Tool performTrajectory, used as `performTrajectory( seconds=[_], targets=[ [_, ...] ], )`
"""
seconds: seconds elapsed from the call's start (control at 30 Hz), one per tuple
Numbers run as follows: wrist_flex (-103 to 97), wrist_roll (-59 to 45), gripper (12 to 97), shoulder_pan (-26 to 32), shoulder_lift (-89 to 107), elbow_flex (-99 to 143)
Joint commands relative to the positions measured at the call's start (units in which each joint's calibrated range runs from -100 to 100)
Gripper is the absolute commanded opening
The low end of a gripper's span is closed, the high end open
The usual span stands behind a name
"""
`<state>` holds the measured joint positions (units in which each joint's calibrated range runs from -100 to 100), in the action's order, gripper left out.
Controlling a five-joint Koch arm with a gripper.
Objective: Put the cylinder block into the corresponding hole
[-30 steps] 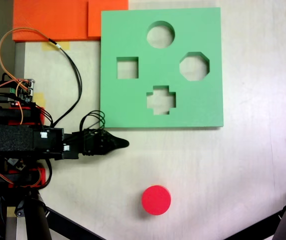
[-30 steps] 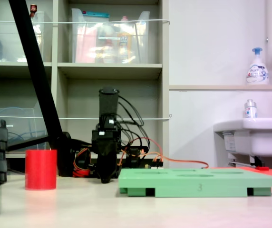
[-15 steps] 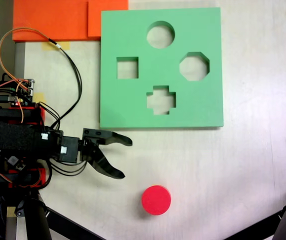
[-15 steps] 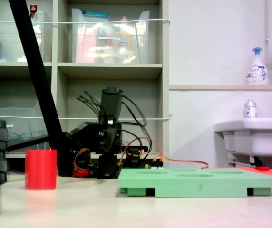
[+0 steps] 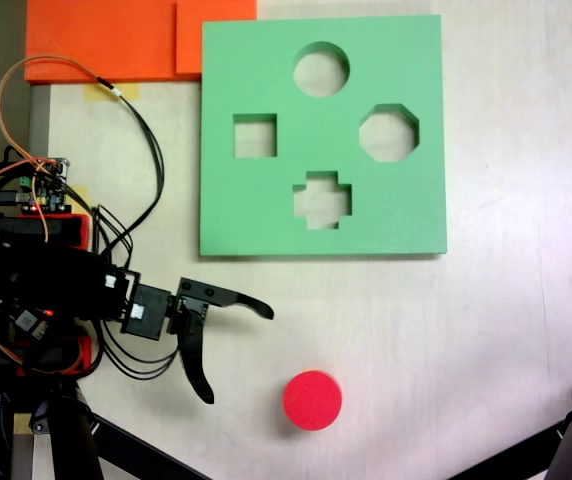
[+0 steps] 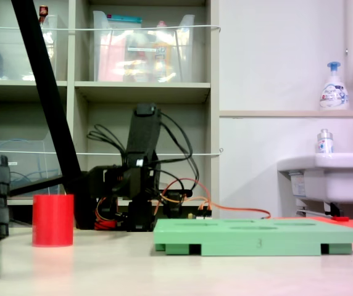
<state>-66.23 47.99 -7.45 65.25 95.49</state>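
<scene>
The red cylinder block (image 5: 312, 400) stands upright on the pale table near the bottom edge of a fixed view, and at the left in another fixed view (image 6: 52, 220). The green foam board (image 5: 266, 210) lies above it, and its circular hole (image 5: 321, 69) sits near the board's top edge. My gripper (image 5: 238, 355) is open wide, its two black fingers spread, to the left of the cylinder and apart from it. Nothing is between the fingers. Seen from the side, the arm (image 6: 138, 179) stands behind the board (image 6: 260, 235).
Orange foam sheets (image 5: 116, 40) lie at the top left corner. Cables (image 5: 146, 150) loop beside the board's left edge. Black tripod legs (image 5: 106, 440) cross the bottom left and a further one (image 5: 566, 450) the bottom right. A shelf and a sink (image 6: 324, 179) stand behind the table.
The gripper went from partly open to wide open. It has swung down and to the right in the top-down view, nearer the red cylinder. The cylinder and board have not moved.
</scene>
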Motion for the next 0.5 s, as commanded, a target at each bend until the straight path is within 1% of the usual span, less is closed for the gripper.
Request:
performTrajectory(
  seconds=[0.0, 0.3, 0.47],
  targets=[
    [-18.5, 0.1, 87.3, -0.5, -15.4, -4.4],
    [-27.3, 0.1, 87.3, -2.6, -37.5, -13.8],
    [-28.5, 0.1, 87.3, -3.2, -45.3, -18.6]
  ],
)
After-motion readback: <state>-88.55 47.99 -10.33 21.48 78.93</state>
